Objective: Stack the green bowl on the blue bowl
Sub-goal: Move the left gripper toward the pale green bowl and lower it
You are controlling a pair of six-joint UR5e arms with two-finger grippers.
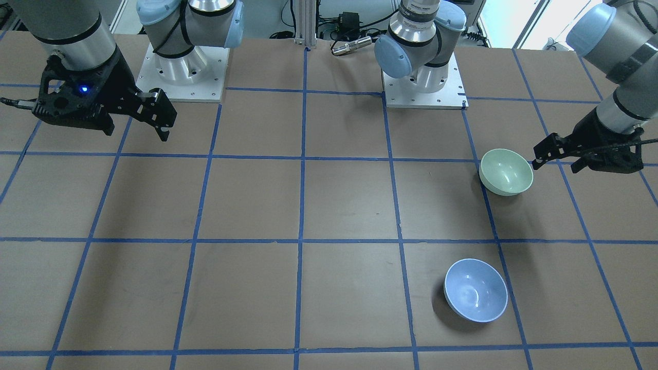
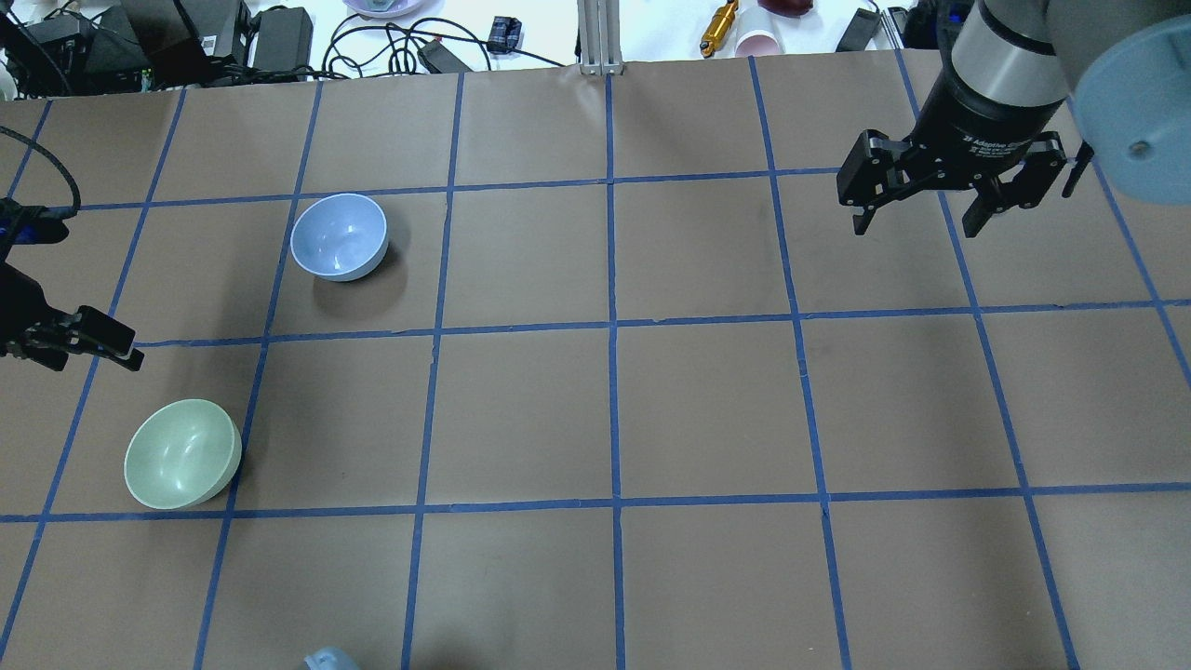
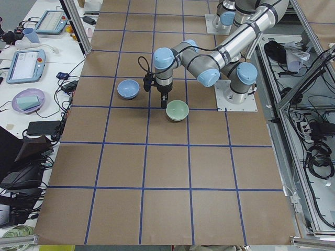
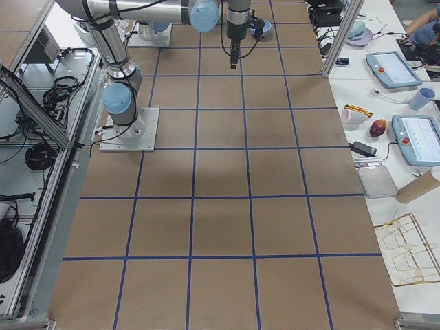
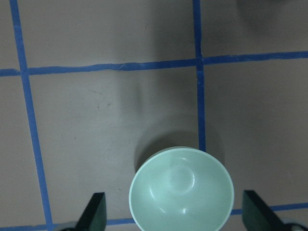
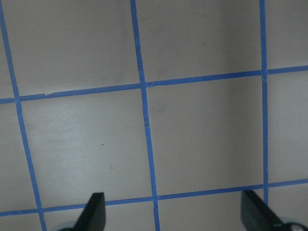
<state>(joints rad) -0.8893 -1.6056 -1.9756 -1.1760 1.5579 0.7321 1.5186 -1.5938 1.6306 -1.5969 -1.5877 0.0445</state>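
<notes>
The green bowl (image 1: 506, 172) (image 2: 181, 454) stands upright on the brown table, on the robot's left side. In the left wrist view the green bowl (image 5: 182, 190) lies low in the frame between the two fingers. My left gripper (image 1: 554, 159) (image 2: 98, 352) (image 5: 175, 214) is open and empty and hovers just beside and above the bowl's rim. The blue bowl (image 1: 475, 290) (image 2: 339, 236) stands upright and apart, about one grid square farther from the robot. My right gripper (image 2: 916, 223) (image 1: 157, 121) (image 6: 173, 216) is open and empty, raised over bare table on the other side.
The table is brown paper with a blue tape grid (image 2: 611, 326). The two arm bases (image 1: 180, 67) (image 1: 424, 77) stand at the robot's edge. Cables, a cup and tools (image 2: 735, 33) lie beyond the far edge.
</notes>
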